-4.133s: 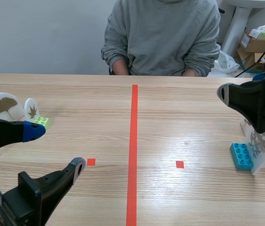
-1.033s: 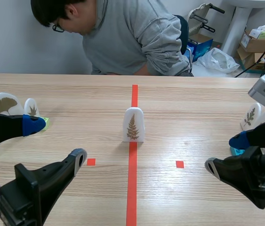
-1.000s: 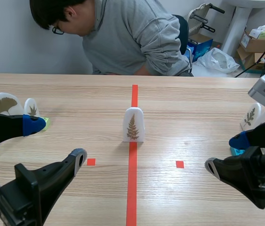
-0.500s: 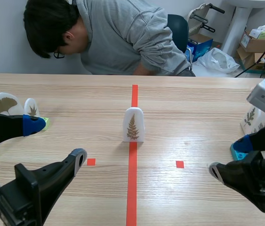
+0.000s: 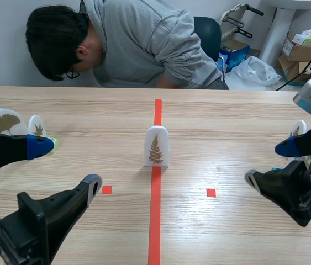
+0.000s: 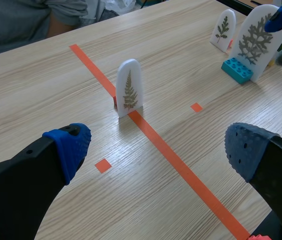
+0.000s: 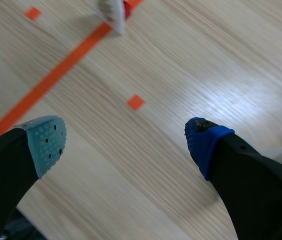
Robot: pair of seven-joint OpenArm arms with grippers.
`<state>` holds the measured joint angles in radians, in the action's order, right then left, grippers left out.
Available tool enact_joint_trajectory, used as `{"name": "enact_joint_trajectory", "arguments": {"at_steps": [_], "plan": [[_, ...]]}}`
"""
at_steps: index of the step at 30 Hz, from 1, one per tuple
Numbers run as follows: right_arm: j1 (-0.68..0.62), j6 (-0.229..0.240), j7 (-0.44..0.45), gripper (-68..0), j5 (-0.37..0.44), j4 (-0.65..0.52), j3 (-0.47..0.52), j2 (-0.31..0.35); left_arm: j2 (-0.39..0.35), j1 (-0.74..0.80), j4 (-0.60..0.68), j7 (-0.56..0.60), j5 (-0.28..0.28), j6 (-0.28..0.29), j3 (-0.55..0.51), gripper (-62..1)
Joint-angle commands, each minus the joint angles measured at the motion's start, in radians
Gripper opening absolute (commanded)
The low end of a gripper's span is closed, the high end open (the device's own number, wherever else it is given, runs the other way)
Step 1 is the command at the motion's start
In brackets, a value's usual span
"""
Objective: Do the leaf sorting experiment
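Note:
A white arched card with a brown fern leaf [image 5: 157,146] stands upright on the orange-red centre line; the left wrist view shows the card [image 6: 128,88] ahead of my fingers. My left gripper [image 5: 66,168] is open low at the near left, holding nothing [image 6: 158,150]. My right gripper [image 5: 269,163] is open at the near right, over bare table [image 7: 125,142]. At the left edge stand a ginkgo card [image 5: 3,122] and a maple card [image 5: 37,127]. At the right stand a small leaf card [image 6: 224,29] and a tall branching-leaf card [image 6: 255,41] on a cyan brick [image 6: 237,69].
A person in a grey sweatshirt [image 5: 138,44] leans low and sideways across the far table edge. A green brick [image 5: 52,142] lies by the maple card. Cardboard boxes [image 5: 304,52] and a chair stand beyond the table at the back right.
The fern card was set on the centre line, where none stood four seconds ago. The person has bent down further to the left. My right gripper came down from high right.

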<state>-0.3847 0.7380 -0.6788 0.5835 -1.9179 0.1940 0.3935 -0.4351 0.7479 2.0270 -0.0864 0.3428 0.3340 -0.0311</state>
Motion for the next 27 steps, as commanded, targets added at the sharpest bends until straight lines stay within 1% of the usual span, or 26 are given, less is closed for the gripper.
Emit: {"name": "enact_joint_trajectory", "arguments": {"at_steps": [1,3,7,8,10,11,15,19,21,27], "plan": [[0.052,0.008,0.026,-18.8,-0.044,0.000,0.008,0.012,0.005,-0.003,0.023,0.013,0.013,-0.002,0.001,-3.7],[0.088,0.008,0.062,-18.8,-0.091,0.013,0.006,0.025,0.005,-0.003,0.023,0.013,0.013,-0.002,0.001,-3.7],[0.164,0.008,0.142,-18.7,-0.106,0.074,-0.034,0.076,0.005,-0.003,0.023,0.010,0.013,-0.002,0.001,-3.7],[0.189,0.008,0.148,-17.4,-0.112,0.094,-0.051,0.085,0.005,-0.003,0.023,0.010,0.013,-0.002,0.001,-3.7],[0.246,0.008,0.148,-11.5,-0.112,0.139,-0.095,0.097,0.005,-0.003,0.023,0.008,0.013,-0.002,0.001,-3.7],[0.276,0.008,0.150,-9.8,-0.112,0.163,-0.122,0.101,0.005,-0.003,0.023,0.007,0.013,-0.002,0.001,-3.7],[0.412,0.008,0.146,-9.6,-0.113,0.281,-0.256,0.101,0.005,-0.003,0.023,0.007,0.013,-0.002,0.001,-3.7],[0.552,0.008,0.146,-9.7,-0.117,0.410,-0.409,0.087,0.005,-0.003,0.023,0.007,0.013,-0.002,0.001,-3.7],[0.614,0.008,0.147,-9.7,-0.140,0.473,-0.472,0.066,0.005,-0.003,0.023,0.007,0.013,-0.002,0.001,-3.7],[0.763,0.008,0.154,-9.7,-0.173,0.650,-0.589,-0.024,0.005,-0.003,0.023,0.007,0.013,-0.002,0.001,-3.7]]}}
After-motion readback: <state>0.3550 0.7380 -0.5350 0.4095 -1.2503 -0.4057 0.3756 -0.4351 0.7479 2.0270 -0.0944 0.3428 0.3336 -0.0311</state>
